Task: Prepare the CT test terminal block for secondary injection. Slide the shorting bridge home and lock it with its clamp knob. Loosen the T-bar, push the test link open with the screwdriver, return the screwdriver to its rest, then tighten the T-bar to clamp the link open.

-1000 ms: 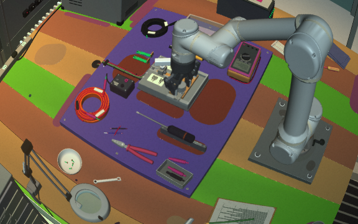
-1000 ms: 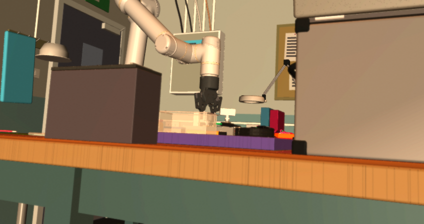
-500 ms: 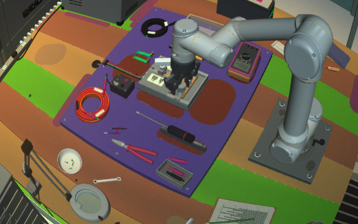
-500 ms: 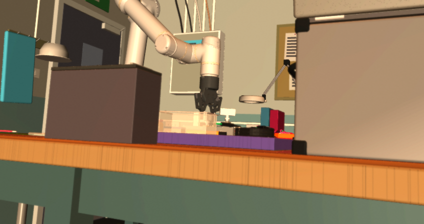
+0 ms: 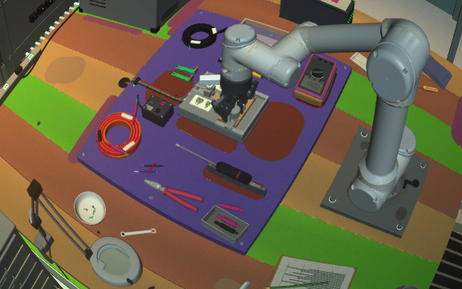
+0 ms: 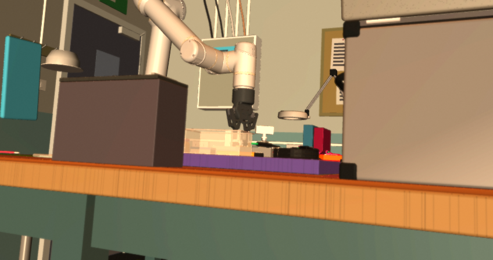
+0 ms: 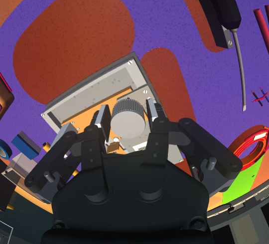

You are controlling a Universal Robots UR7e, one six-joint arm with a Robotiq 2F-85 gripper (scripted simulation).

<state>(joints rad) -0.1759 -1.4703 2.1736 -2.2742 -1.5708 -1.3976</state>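
Observation:
In the middle of the purple mat sits the grey terminal block [image 5: 223, 109], with an orange strip running along its base plate. A round, ribbed grey clamp knob [image 7: 128, 119] stands on the block, and in the wrist camera it sits between my two fingers. The white T-bar [image 6: 264, 130] stands upright past the block's far end. The black-handled screwdriver [image 5: 231, 171] lies on its dark rest [image 5: 237, 180] nearer the mat's front edge, shaft pointing left. My gripper [image 7: 128, 115] hangs straight down over the block, open around the knob and holding nothing.
Behind the block lie a black cable coil [image 5: 199, 35] and a multimeter [image 5: 315, 79]. An orange cable coil [image 5: 118, 134], a small black box [image 5: 157, 109], red pliers [image 5: 177, 194] and a grey parts tray [image 5: 225, 223] also sit on the mat. The arm's base [image 5: 375, 188] stands to the right.

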